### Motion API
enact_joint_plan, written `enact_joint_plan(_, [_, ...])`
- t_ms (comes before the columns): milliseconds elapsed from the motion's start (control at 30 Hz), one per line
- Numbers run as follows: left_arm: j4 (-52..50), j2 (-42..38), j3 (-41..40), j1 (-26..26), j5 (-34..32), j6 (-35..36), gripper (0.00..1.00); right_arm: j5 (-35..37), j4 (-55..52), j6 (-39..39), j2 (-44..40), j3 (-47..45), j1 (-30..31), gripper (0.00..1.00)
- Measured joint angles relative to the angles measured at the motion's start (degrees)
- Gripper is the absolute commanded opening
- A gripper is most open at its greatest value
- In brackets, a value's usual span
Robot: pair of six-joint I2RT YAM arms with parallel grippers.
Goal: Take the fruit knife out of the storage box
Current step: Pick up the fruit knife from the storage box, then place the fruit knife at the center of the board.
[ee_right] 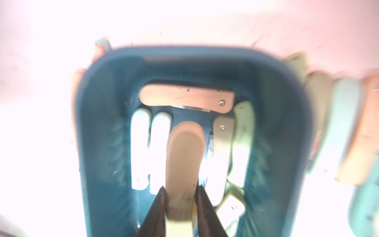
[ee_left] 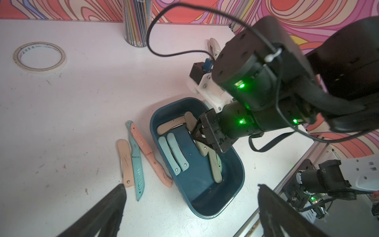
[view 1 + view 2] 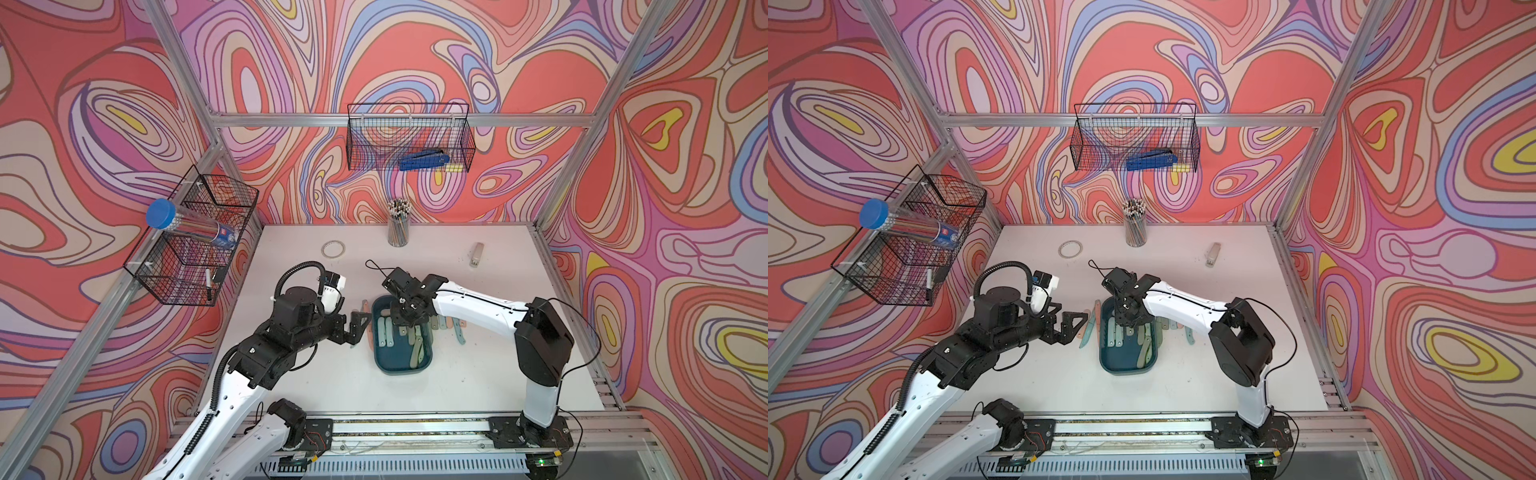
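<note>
Grip comes first here: your right gripper (image 1: pixel 180 189) is down inside the storage box (image 1: pixel 92 143), its jaws narrowed onto the middle of a tan folded fruit knife (image 1: pixel 184 151). One finger sits on each long edge, so you have it by the middle and not by the end. I'd lift straight up and slowly, since a knife pinched at the middle may still swing or slip. Check that it hangs steady before you carry it over the wall. Two pale blue folded knives (image 1: pixel 161 139) lie just beside it on one side of the fingers and a grey-green folded knife (image 1: pixel 222 143) on the other, so a sideways drag could catch them. A pinkish folded knife (image 1: pixel 184 97) lies crosswise beyond the held knife's far tip. The held knife looks smooth and slim, rounded at the end, with no blade showing. Your left gripper (image 3: pixel 360 330) hangs wide open and empty just outside the box, near loose knives (image 2: pixel 141 156) on the table (image 2: pixel 61 123).
</note>
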Motion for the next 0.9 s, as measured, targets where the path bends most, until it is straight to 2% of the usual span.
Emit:
enact_joint_plan(167, [0.0, 0.3, 0.0, 0.0, 0.7, 0.0, 1.00, 0.2, -0.7, -1.2, -6.6, -2.4, -4.0, 0.19])
enact_joint_plan(467, [0.4, 3.1, 0.0, -0.7, 3.3, 0.1, 1.00, 0.7, -2.5, -7.7, -18.5, -13.1, -20.6, 0.19])
enact_joint_plan(700, [0.4, 3.0, 0.0, -0.7, 3.4, 0.1, 1.00, -2.3, -2.0, -14.3, -17.8, -21.3, -32.0, 0.19])
enact_joint_plan(900, [0.4, 3.0, 0.0, -0.7, 3.4, 0.1, 1.00, -3.8, 0.1, -18.1, -11.1, -21.9, -35.5, 0.18])
